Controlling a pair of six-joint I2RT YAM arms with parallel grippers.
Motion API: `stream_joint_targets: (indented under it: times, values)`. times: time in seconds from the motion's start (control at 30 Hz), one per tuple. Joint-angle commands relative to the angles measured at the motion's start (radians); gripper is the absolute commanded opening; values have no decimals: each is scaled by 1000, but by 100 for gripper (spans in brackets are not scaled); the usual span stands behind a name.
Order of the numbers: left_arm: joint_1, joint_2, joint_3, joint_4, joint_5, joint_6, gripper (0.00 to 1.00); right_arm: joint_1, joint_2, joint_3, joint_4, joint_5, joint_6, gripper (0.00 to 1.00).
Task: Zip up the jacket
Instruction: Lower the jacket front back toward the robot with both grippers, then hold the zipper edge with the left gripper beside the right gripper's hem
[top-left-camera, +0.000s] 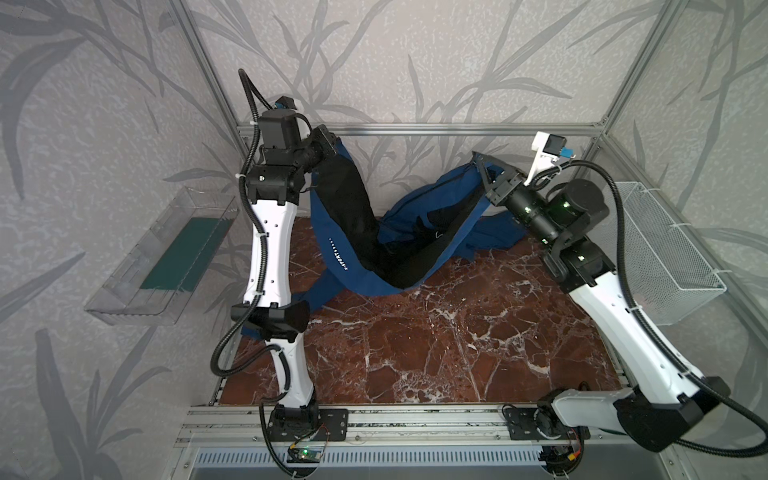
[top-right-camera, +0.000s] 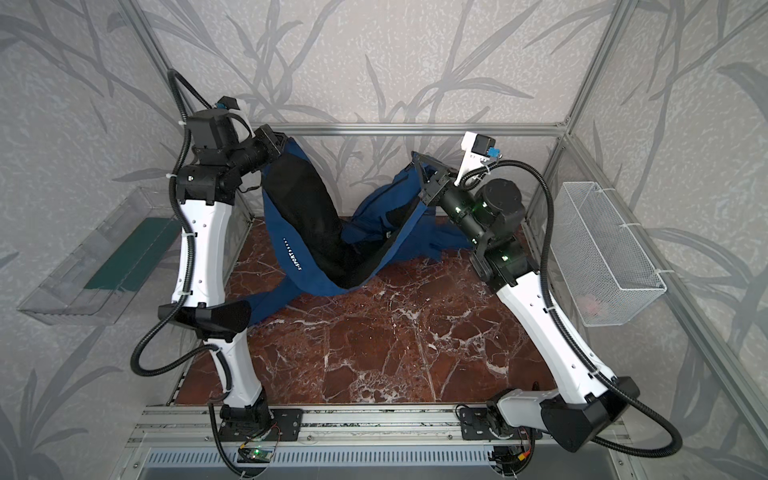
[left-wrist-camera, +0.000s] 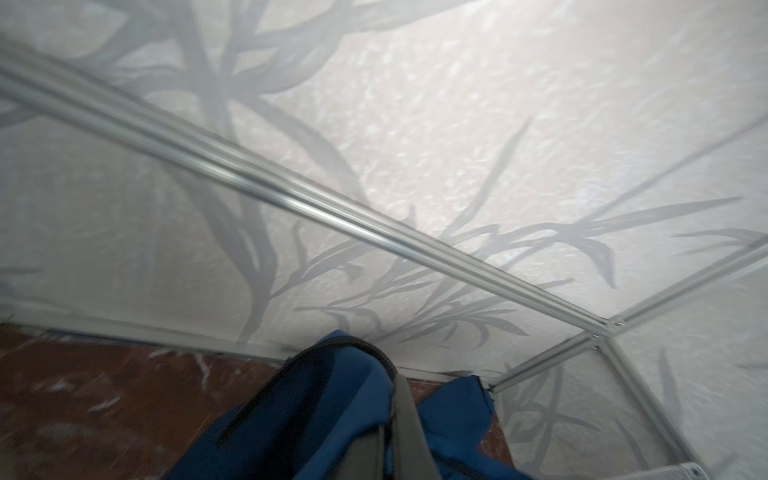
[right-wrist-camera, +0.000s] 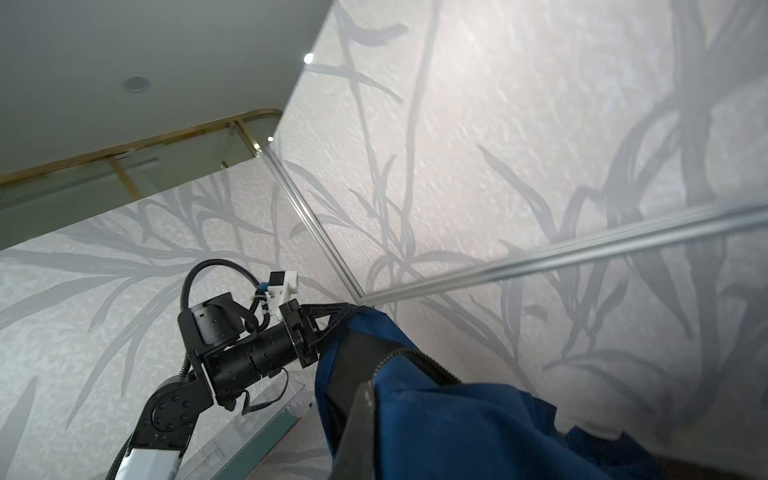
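Observation:
The navy jacket (top-left-camera: 328, 232) (top-right-camera: 276, 237) hangs open between my two raised grippers, its black lining facing up, and sags to the table in the middle. My left gripper (top-left-camera: 332, 143) (top-right-camera: 282, 141) is shut on one front edge at the back left. My right gripper (top-left-camera: 482, 166) (top-right-camera: 417, 164) is shut on the other edge at the back right. In the left wrist view, blue cloth (left-wrist-camera: 332, 395) with zipper teeth (left-wrist-camera: 357, 343) folds over a grey finger (left-wrist-camera: 405, 428). In the right wrist view the zipper teeth (right-wrist-camera: 424, 361) run from beside a finger (right-wrist-camera: 361, 415) across the blue cloth (right-wrist-camera: 457, 424).
The jacket's lower part and sleeves lie on the red marble tabletop (top-left-camera: 436, 332). A clear plastic tray (top-left-camera: 166, 257) with a green mat hangs outside on the left. A white wire basket (top-left-camera: 665, 249) hangs on the right. A metal frame rail (top-left-camera: 415, 129) runs just behind both grippers.

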Motion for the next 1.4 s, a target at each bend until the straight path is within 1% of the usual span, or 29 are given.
stream_joint_targets:
  times: [0.0, 0.03, 0.07, 0.1, 0.13, 0.2, 0.23, 0.27, 0.3, 0.33, 0.37, 0.4, 0.47, 0.53, 0.57, 0.63, 0.7, 0.77, 0.8, 0.83, 0.9, 0.97, 1.2, 1.3, 1.37]
  values:
    - [-75, -290, -190, 361, 143, 101, 0, 21, -186, -55, -69, 17, -168, 0]
    - [-102, -350, -271, 351, 122, 139, 0, 21, -247, -131, -82, 58, -153, 0]
    - [-130, -418, -362, 324, 86, 161, 0, 21, -315, -253, -90, 114, -119, 0]
    - [-149, -482, -471, 304, 69, 152, 0, 21, -384, -371, -114, 151, -70, 0]
    - [-166, -534, -580, 296, 68, 145, 0, 21, -433, -455, -151, 185, -25, 0]
    - [-250, -662, -890, 330, -4, 124, 0, 20, -534, -662, -200, 196, 96, 0]
    - [-291, -709, -1020, 356, -31, 116, 0, 25, -566, -738, -222, 201, 141, 0]
    - [-340, -756, -1163, 372, -101, 85, 0, 27, -592, -813, -248, 212, 181, 0]
    - [-379, -795, -1297, 402, -139, 42, 0, 28, -613, -868, -289, 222, 209, 0]
    - [-417, -823, -1395, 419, -178, 2, 0, 29, -628, -915, -301, 224, 227, 0]
    - [-463, -853, -1497, 442, -242, -59, 0, 30, -643, -959, -310, 223, 242, 0]
    - [-505, -870, -1596, 481, -269, -107, 0, 29, -655, -999, -309, 223, 257, 0]
    - [-588, -880, -1698, 499, -341, -192, 0, 29, -664, -1044, -307, 220, 274, 0]
    - [-658, -856, -1736, 470, -362, -254, 0, 30, -664, -1060, -308, 215, 276, 0]
    - [-680, -841, -1742, 438, -355, -297, 0, 30, -663, -1063, -309, 216, 275, 0]
    - [-714, -811, -1778, 440, -328, -377, 0, 30, -660, -1067, -295, 218, 269, 0]
    - [-747, -813, -1837, 487, -328, -445, 0, 29, -653, -1063, -290, 218, 267, 0]
    - [-769, -846, -1911, 562, -337, -504, 0, 29, -650, -1060, -284, 209, 262, 0]
    - [-776, -863, -1947, 607, -338, -535, 4, 29, -647, -1061, -279, 206, 262, 0]
    - [-780, -875, -1970, 644, -334, -553, 11, 30, -645, -1062, -274, 206, 262, 0]
    - [-790, -891, -1995, 660, -336, -581, 26, 30, -633, -1057, -277, 194, 245, 0]
    - [-806, -896, -2013, 689, -332, -602, 33, 29, -626, -1050, -287, 190, 234, 0]
    - [-847, -884, -2065, 807, -332, -659, 48, 29, -620, -1042, -267, 184, 237, 0]
    - [-859, -879, -2058, 822, -330, -670, 53, 29, -614, -1036, -265, 176, 237, 0]
    - [-864, -887, -2054, 805, -347, -670, 54, 29, -612, -1038, -261, 173, 238, 0]
